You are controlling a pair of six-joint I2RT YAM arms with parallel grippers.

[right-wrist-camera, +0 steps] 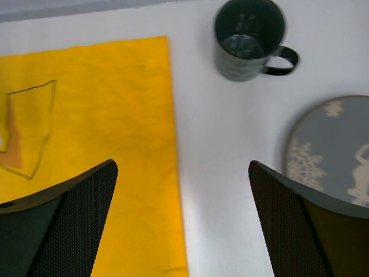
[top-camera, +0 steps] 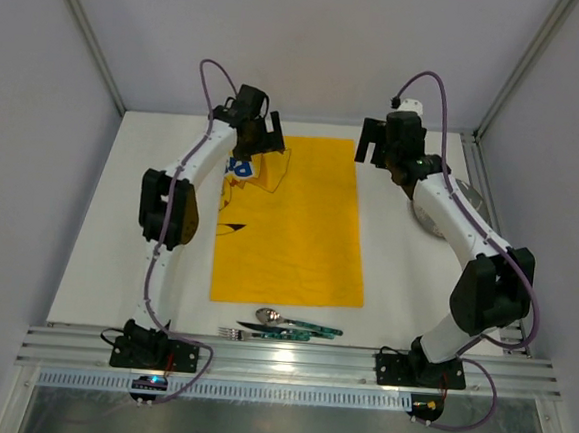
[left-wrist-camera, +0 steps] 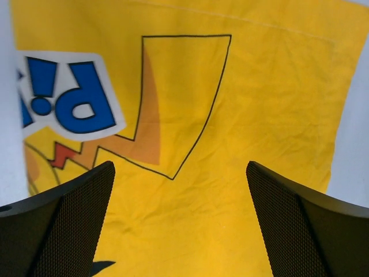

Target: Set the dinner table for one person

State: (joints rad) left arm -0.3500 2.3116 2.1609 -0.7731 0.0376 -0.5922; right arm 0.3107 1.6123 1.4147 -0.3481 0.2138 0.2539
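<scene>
The dinner table (top-camera: 118, 233) is a white tabletop with a yellow cartoon-printed cloth (top-camera: 291, 222) spread flat on its middle. My left gripper (top-camera: 269, 138) hovers over the cloth's far left corner, open and empty; the left wrist view shows the cloth (left-wrist-camera: 259, 115) beneath the left gripper (left-wrist-camera: 180, 173). Over the cloth's far right edge my right gripper (top-camera: 369, 143) also stands open, holding nothing. In the right wrist view the right gripper (right-wrist-camera: 183, 170) straddles the cloth's edge (right-wrist-camera: 115, 115) and bare table (right-wrist-camera: 230, 144).
A dark mug (right-wrist-camera: 249, 40) stands right of the cloth, and a grey patterned plate (right-wrist-camera: 328, 150) lies further right, partly hidden by the right arm (top-camera: 476, 203). A spoon (top-camera: 270, 316), a fork (top-camera: 230, 332) and a teal-handled knife (top-camera: 306, 329) lie at the near edge.
</scene>
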